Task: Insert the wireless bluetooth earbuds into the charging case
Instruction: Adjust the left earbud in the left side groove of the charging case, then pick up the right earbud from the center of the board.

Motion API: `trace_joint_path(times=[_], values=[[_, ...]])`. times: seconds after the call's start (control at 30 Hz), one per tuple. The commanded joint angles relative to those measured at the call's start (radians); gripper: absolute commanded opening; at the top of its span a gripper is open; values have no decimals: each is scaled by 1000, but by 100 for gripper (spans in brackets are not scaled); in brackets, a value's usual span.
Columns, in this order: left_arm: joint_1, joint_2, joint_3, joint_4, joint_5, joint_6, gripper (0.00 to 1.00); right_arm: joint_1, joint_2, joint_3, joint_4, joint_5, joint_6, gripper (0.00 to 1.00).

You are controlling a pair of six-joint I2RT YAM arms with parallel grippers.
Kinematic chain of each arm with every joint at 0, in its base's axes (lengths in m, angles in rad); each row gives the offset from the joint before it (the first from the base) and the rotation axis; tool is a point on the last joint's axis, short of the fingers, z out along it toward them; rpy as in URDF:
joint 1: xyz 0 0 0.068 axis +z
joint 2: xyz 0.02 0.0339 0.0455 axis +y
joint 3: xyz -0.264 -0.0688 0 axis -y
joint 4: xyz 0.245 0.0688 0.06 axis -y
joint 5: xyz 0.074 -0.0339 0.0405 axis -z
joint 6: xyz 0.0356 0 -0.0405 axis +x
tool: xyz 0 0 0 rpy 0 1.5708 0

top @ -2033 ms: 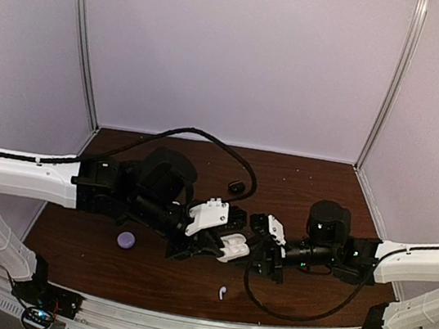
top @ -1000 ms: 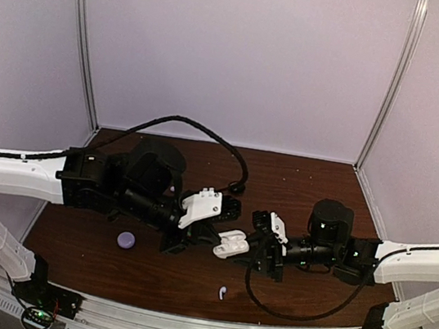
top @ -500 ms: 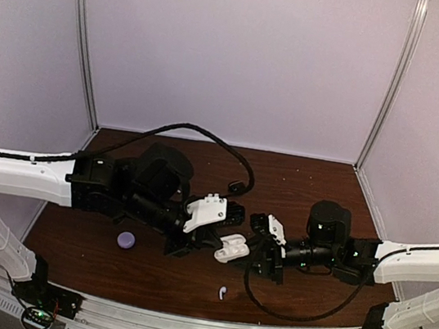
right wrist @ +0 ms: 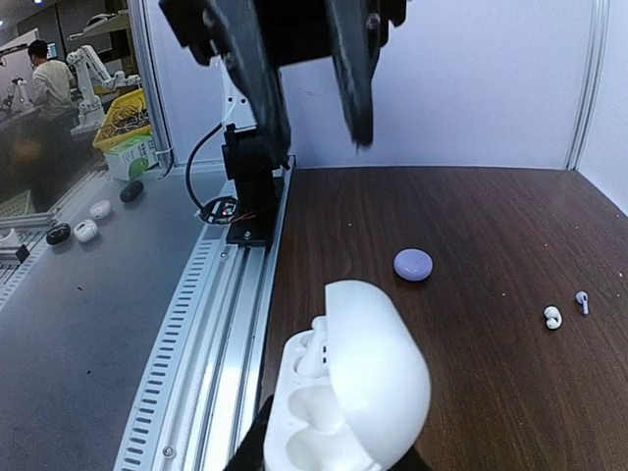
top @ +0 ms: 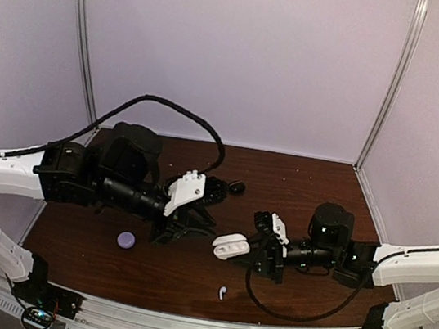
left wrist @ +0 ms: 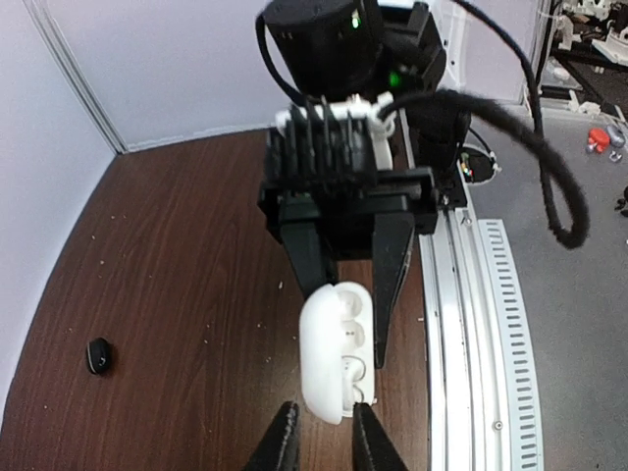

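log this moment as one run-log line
right tool: shut on open charging case | left tool: open, empty, apart from case | stemmed earbud: loose on table

No text, label or number is legible anywhere.

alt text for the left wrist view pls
The right gripper holds an open white case above the table, with what looks like a white bud inside. At the bottom edge the left gripper is slightly open and empty. A small black object lies far left.
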Motion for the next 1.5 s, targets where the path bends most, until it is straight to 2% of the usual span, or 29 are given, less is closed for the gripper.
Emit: trace_joint_path(times=[0.0,0.13,0.3,0.43,0.57,0.7,1.0,1.47], values=[[77,-75,-29,98,68,-31,19,-11,11,-21,76,-3,38,0],[254,-103,-116,146,107,-103,19,-21,0,-29,86,-11,49,0],[501,-14,-185,177,101,-229,19,-35,-16,-35,100,-26,67,0],[667,120,-155,162,176,-214,20,-42,-27,-39,99,-44,72,0],[794,306,-14,31,262,-99,18,-46,-43,-41,95,-46,74,0],[811,462,139,-114,224,59,17,-51,-60,-50,96,-51,74,0],[784,704,306,-223,208,203,17,-54,-62,-62,114,-61,74,0],[780,807,368,-230,223,264,17,-56,-55,-59,118,-67,92,0]])
